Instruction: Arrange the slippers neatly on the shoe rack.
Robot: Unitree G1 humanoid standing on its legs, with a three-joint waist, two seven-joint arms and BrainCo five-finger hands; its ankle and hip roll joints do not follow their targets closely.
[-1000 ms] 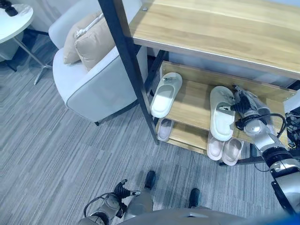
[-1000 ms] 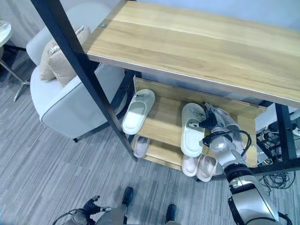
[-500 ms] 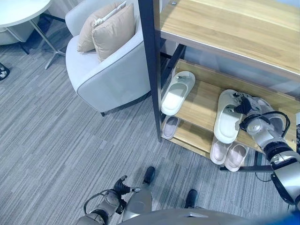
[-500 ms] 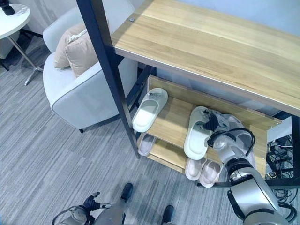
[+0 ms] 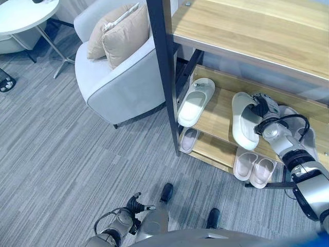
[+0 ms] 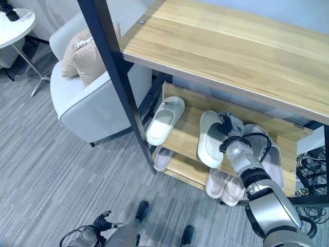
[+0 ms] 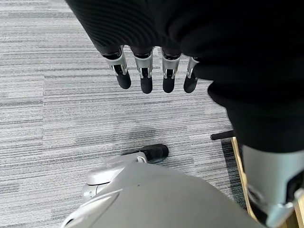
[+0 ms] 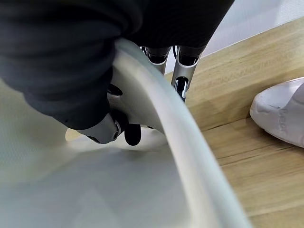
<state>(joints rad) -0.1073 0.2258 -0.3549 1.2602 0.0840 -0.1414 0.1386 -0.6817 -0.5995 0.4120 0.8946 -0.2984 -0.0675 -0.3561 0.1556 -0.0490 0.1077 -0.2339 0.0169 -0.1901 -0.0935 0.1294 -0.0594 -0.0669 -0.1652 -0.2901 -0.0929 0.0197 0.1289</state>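
Note:
The shoe rack [image 5: 218, 116] has wooden boards in a black frame. One white slipper [image 5: 196, 101] lies at the left end of its middle shelf. A second white slipper [image 5: 242, 121] lies further right, its heel over the shelf's front edge. My right hand [image 5: 261, 107] is shut on its strap; in the right wrist view the thumb [image 8: 127, 134] curls under the strap [image 8: 164, 114] and the fingers go over it. Another light slipper [image 6: 268, 154] sits just right of that arm. My left hand [image 5: 134, 205] hangs low over the carpet, fingers [image 7: 145, 78] straight.
On the bottom shelf are a pinkish pair [image 5: 255, 166] and a single small slipper [image 5: 189, 140]. A grey armchair [image 5: 121, 85] with beige cushions [image 5: 121, 32] stands left of the rack's black post [image 5: 163, 72]. A white round table [image 5: 25, 13] is at far left.
The camera has shifted. My right hand has drawn the held slipper a little to the left and further back on the middle shelf. The left hand has stayed put.

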